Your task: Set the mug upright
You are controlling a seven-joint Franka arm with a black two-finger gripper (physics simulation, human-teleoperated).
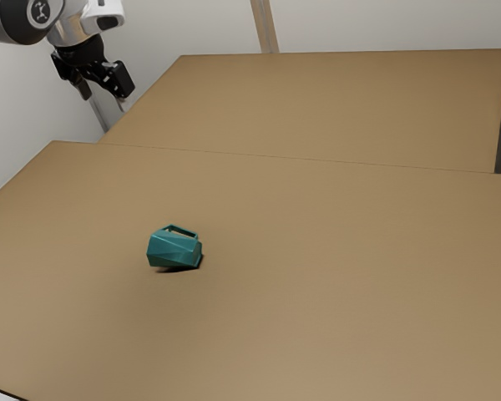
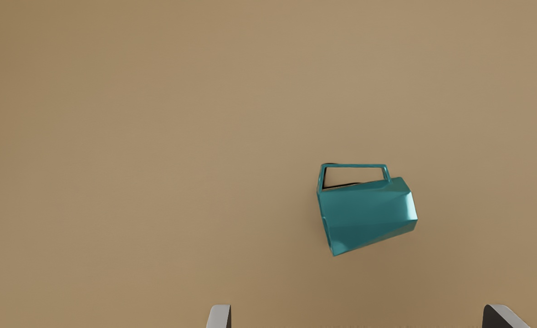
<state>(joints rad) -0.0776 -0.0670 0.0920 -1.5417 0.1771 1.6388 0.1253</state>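
A blue-green mug [image 1: 174, 249] is lying on its side on the brown table [image 1: 334, 267], so it is not standing up. It has flat, slanted sides, like a cut gem, and they shine a bit. Its handle [image 2: 355, 166] is a thin loop with corners, and it sticks out on the side away from the gripper [image 1: 104, 97]. The gripper is black and hangs up high, well apart from the mug. Its two fingers [image 2: 218, 318] are spread wide, with nothing held in them. In the wrist view, the mug lies out past the finger tips, in line with the gap between them. The robot arm [image 1: 69, 27] is white and dark, and comes in at the top of the exterior view's left. It has a round black badge [image 1: 40, 11] with a pale mark on it, too small for me to read.
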